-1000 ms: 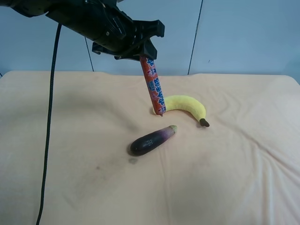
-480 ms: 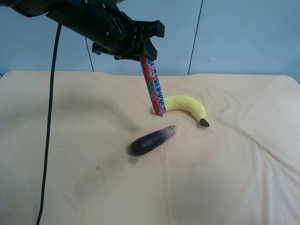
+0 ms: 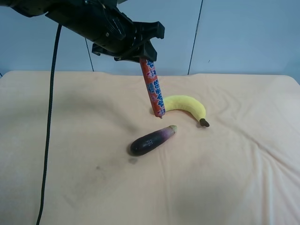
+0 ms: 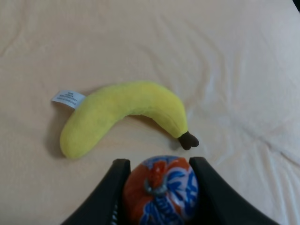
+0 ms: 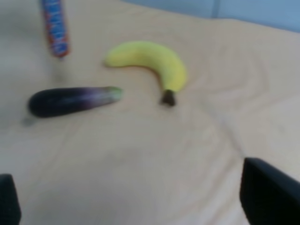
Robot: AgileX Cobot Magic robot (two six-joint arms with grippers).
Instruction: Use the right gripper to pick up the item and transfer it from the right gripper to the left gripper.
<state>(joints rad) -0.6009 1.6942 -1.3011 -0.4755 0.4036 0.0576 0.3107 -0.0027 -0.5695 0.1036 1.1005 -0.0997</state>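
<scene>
step: handover looks done, item (image 3: 153,89) hangs from left gripper (image 4: 159,174), clamped on its top end
right gripper (image 5: 136,206): wide, empty
next: likely release the item

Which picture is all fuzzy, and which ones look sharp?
Right wrist view: fuzzy throughout, banana and eggplant soft-edged. Exterior high view: sharp, faint shadow beside the eggplant. Left wrist view: banana crisp, the item in the left pincer slightly soft.
</scene>
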